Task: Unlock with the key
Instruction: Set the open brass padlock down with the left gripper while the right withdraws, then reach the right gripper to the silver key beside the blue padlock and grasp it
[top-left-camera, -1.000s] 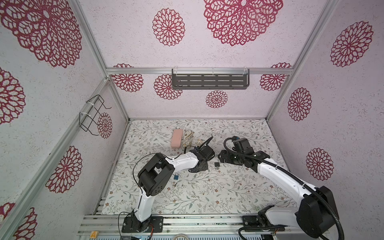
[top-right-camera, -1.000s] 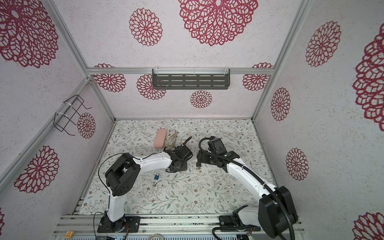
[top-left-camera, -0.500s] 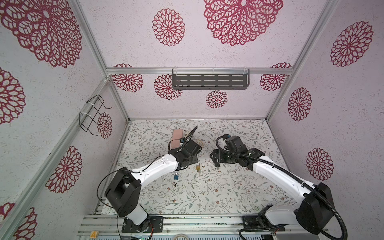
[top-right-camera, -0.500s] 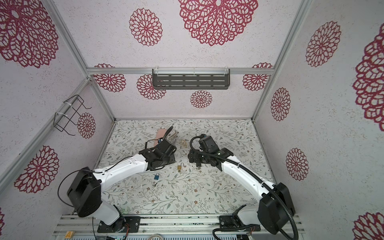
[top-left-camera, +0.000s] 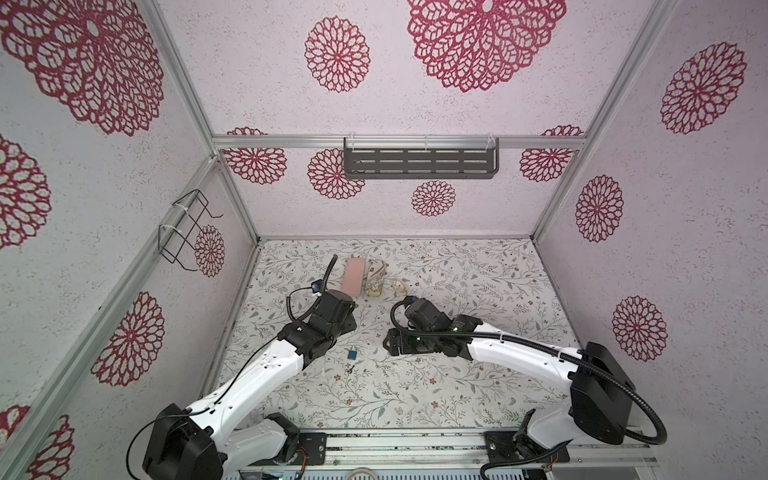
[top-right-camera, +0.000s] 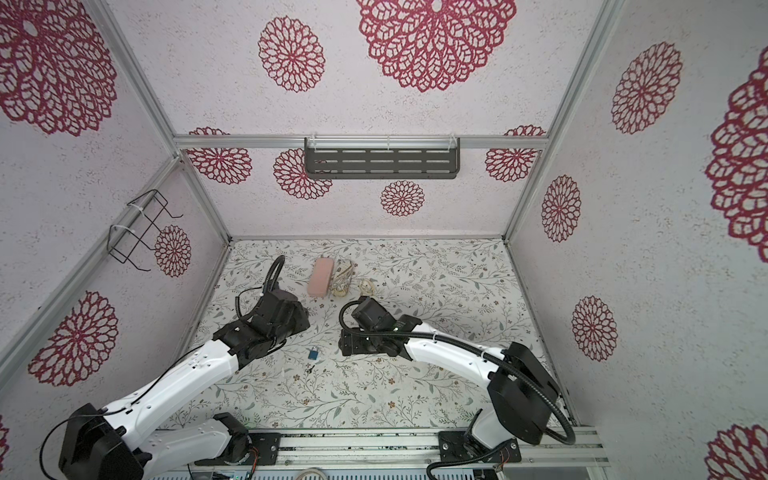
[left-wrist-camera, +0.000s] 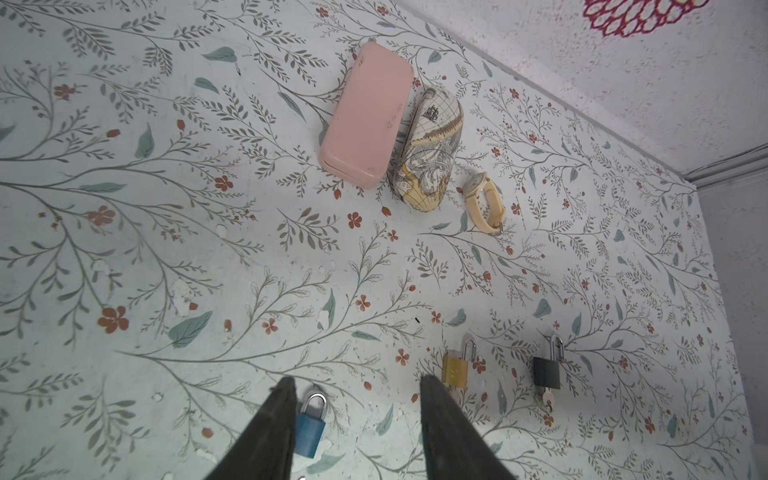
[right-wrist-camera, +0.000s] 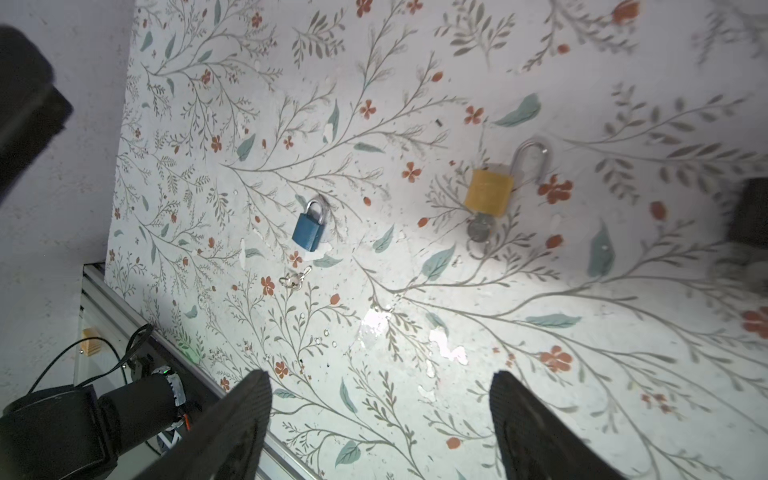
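Left gripper (left-wrist-camera: 357, 380): jaws apart, nothing between them, above table (left-wrist-camera: 208, 249). Blue padlock (left-wrist-camera: 309, 428) lies flat on table under it, close by one jaw in left wrist view, shackle closed. Small key (right-wrist-camera: 295, 280) lies loose near blue padlock, not touching, held by no gripper. Right gripper (right-wrist-camera: 381, 374): jaws wide apart, empty. Yellow padlock (right-wrist-camera: 488, 193) ahead of it, shackle open, key in bottom. Black padlock (left-wrist-camera: 546, 372) near yellow one.
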